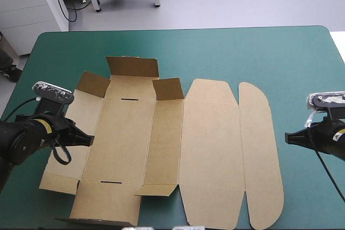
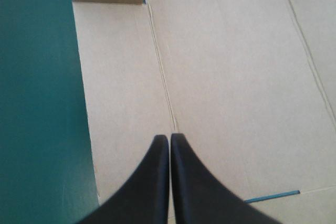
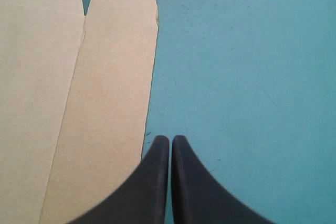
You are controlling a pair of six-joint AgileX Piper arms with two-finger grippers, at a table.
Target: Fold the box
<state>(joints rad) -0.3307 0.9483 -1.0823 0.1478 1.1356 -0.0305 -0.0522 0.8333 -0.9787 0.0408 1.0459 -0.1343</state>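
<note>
Box (image 1: 210, 149) of brown board is lying nearly flat on the teal-green counter (image 1: 269, 52), only its small far flaps (image 1: 132, 66) standing up, so the walls are not yet raised. Left gripper (image 1: 90, 140), fingers pressed together and empty, is hovering over the left side panel (image 1: 83, 109), likely placed to lift it; right gripper (image 1: 287, 137), likewise closed on nothing, is hanging just beside the rounded lid flap (image 1: 261, 154).

Bright, even light throughout, with only thin, soft shadows along edges of the box (image 1: 129, 133).
</note>
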